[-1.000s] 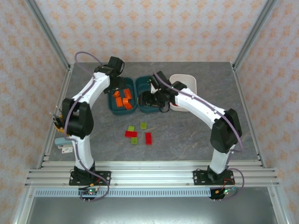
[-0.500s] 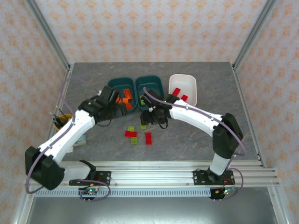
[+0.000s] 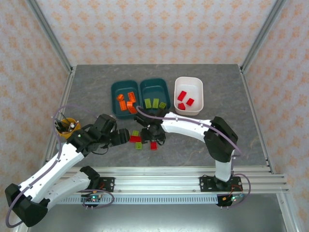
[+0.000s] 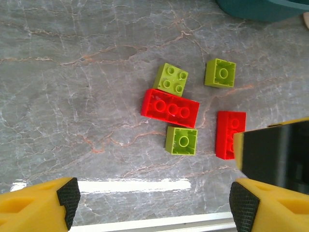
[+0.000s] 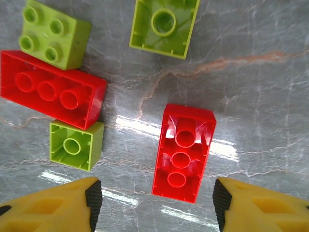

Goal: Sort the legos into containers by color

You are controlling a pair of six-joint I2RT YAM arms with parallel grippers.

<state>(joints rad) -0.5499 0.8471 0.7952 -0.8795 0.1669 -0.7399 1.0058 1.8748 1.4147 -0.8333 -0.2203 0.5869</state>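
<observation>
Open bench [image 3: 251,111] lies around five loose legos [image 4: 170,107]; right hand [image 5: 157,195] partly open astride a red lego [image 5: 183,150] (left hand [image 4: 154,193] open too, empty).

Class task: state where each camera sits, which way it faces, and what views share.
Top external: above, behind the bases, looking down on the table; left arm, right arm show.
Left wrist: on the left gripper, facing down at loose bricks; yellow fingers show.
Right wrist: on the right gripper, facing down, closer; fingers show.
Shared: both wrist views see the same five bricks.
</observation>
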